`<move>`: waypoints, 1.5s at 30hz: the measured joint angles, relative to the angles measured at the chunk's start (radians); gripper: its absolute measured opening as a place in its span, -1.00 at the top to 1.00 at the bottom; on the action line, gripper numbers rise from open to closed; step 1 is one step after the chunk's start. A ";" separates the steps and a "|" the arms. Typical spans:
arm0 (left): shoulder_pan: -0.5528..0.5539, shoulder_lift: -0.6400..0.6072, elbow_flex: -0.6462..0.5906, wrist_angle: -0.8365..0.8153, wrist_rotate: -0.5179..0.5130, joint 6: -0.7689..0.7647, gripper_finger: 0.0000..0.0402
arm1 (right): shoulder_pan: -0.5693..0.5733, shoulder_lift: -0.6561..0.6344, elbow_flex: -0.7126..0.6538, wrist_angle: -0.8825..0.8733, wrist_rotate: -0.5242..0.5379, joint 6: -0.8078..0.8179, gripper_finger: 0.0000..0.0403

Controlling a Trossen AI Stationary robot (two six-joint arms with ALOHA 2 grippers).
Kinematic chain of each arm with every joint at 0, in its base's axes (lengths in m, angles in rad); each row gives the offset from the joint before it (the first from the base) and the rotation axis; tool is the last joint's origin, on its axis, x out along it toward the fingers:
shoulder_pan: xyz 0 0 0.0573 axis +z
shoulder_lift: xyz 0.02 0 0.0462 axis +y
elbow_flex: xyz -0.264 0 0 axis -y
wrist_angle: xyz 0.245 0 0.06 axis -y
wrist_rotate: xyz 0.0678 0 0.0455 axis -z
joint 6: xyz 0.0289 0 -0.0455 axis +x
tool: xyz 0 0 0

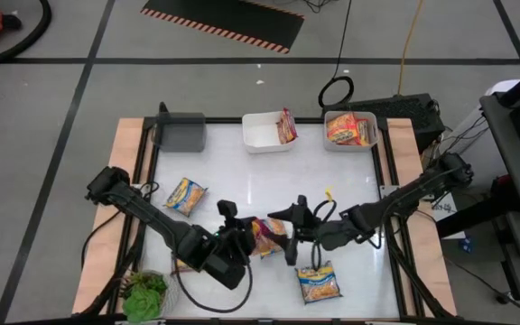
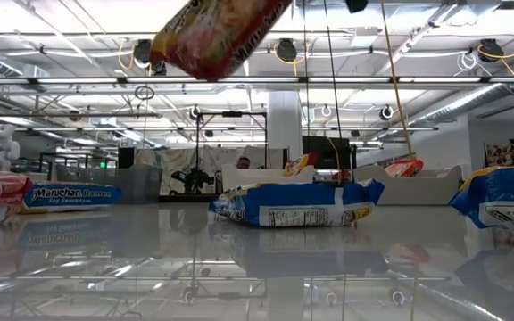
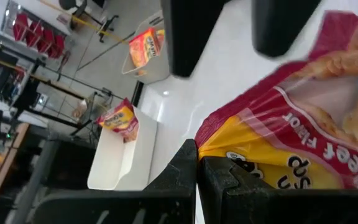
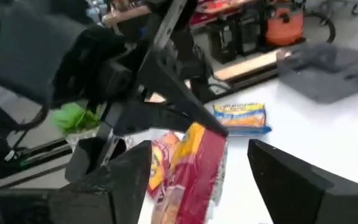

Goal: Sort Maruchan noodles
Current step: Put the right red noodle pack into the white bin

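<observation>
For a clean handover, the right gripper [image 1: 289, 236] should close squarely on the free end before the other lets go. The red-and-yellow crinkly plastic noodle packet [image 1: 267, 236] hangs above the table's middle, its corner pinched in the narrowed left gripper [image 3: 197, 163], its far end between the right's wide-spread fingers [image 4: 291, 180].

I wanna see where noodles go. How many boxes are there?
3, in a row at the table's far edge: grey bin on the left, white bin in the middle, pale bin on the right. None looks hidden.
</observation>
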 joint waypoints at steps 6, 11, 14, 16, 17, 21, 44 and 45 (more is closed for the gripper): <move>0.002 -0.004 0.000 0.009 0.005 0.007 0.99 | -0.041 0.021 -0.002 -0.033 -0.111 0.063 -0.38; 0.007 -0.004 0.000 0.010 0.060 0.024 0.99 | -0.057 0.021 -0.002 -0.076 -0.119 0.083 -0.40; 0.016 -0.004 0.000 0.012 0.065 0.023 0.99 | -0.068 0.021 -0.002 -0.093 -0.200 0.087 -0.40; 0.019 -0.004 0.000 0.016 0.065 0.024 0.99 | -0.076 0.034 -0.002 -0.095 -0.261 0.094 -0.40; 0.020 -0.004 0.000 0.018 0.065 0.025 0.99 | -0.079 0.038 -0.002 -0.100 -0.282 0.096 -0.40; 0.031 -0.004 0.000 0.050 0.090 0.037 0.99 | -0.093 0.056 -0.003 -0.095 -0.297 0.112 -0.39; 0.045 -0.004 -0.001 0.069 0.117 -0.005 0.88 | -0.129 0.098 -0.004 -0.104 -0.294 0.031 0.30; 0.045 -0.004 -0.001 0.069 0.117 -0.011 0.88 | -0.130 0.098 -0.004 -0.105 -0.293 0.030 0.34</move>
